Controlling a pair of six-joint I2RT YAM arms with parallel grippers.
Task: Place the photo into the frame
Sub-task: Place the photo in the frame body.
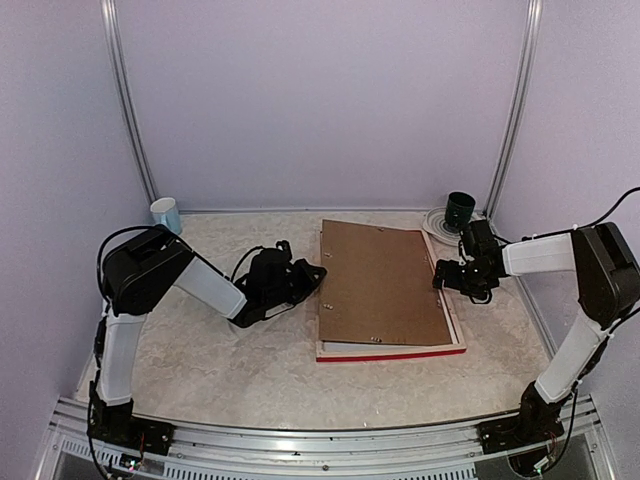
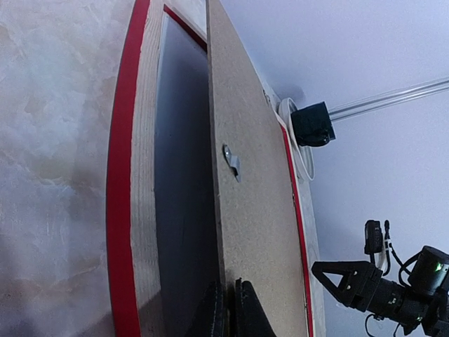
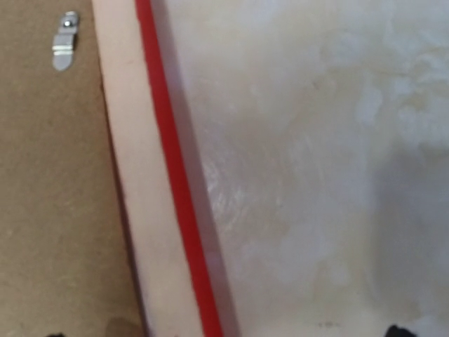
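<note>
Left gripper (image 2: 229,312) pinches edge of board (image 2: 252,225), tilted above frame (image 2: 119,210); board looks stiff, light, so edge grip suits. Right gripper (image 1: 439,276) gapes open.

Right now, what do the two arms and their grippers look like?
Both match. The left arm and right arm have white tubular links between bulky black joint housings, on black bases. Thin black cables loop beside each. The left gripper and right gripper are black; the right's fingers show triangular cut-outs. No markings readable.
</note>
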